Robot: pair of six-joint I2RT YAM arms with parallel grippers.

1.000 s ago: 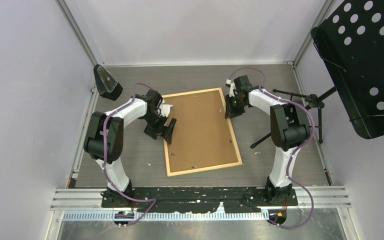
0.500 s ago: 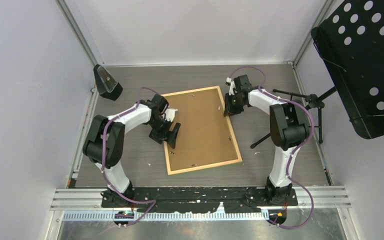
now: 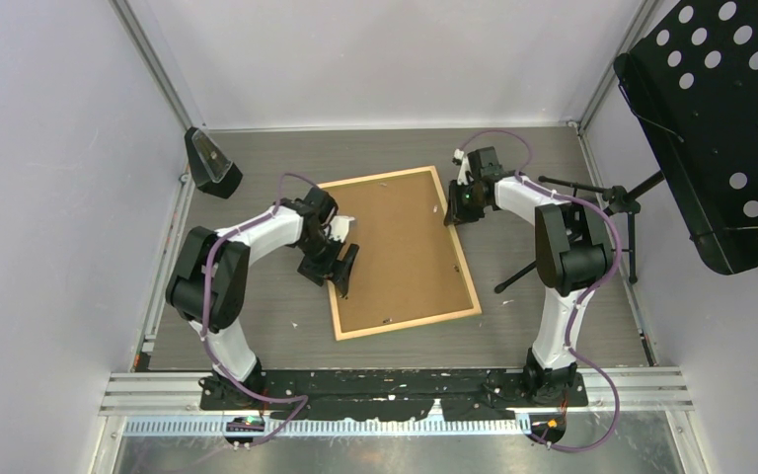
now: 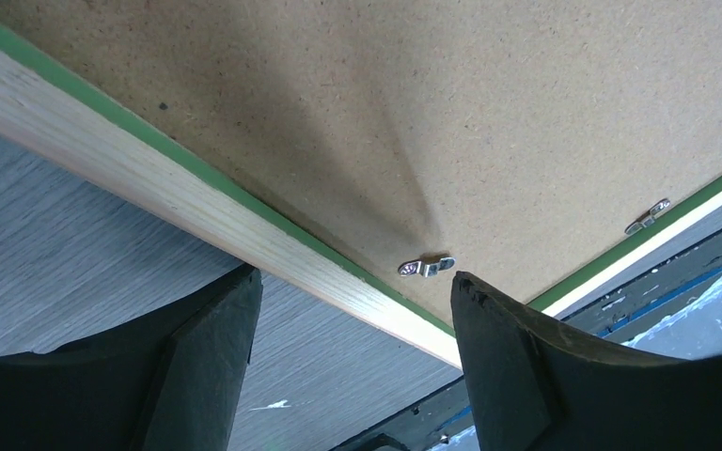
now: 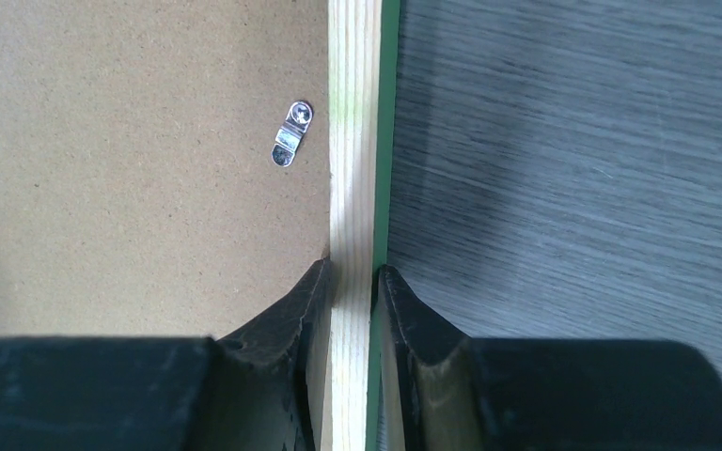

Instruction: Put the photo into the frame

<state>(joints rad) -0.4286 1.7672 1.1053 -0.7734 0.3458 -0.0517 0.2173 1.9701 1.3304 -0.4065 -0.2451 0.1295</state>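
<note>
The frame (image 3: 408, 325) lies back upward, seemingly flat, though the overhead view cannot settle that; it sits skewed, its far end leaning left; its thin rails are pale natural wood with a bright green strip along the edge; brown hardboard backing (image 3: 400, 247) fills the opening; small metal turn clips (image 5: 291, 134) sit near the rails; the right gripper (image 5: 353, 272) pinches the right-hand rail.

White arms (image 3: 262, 222), black joints (image 3: 202, 278), purple cables (image 3: 498, 134), black jaws.

My left claw (image 4: 353, 287) hangs wide apart, wrist bent low. My right claw (image 5: 354, 272), reached far, pinches the frame (image 5: 353, 94).
</note>
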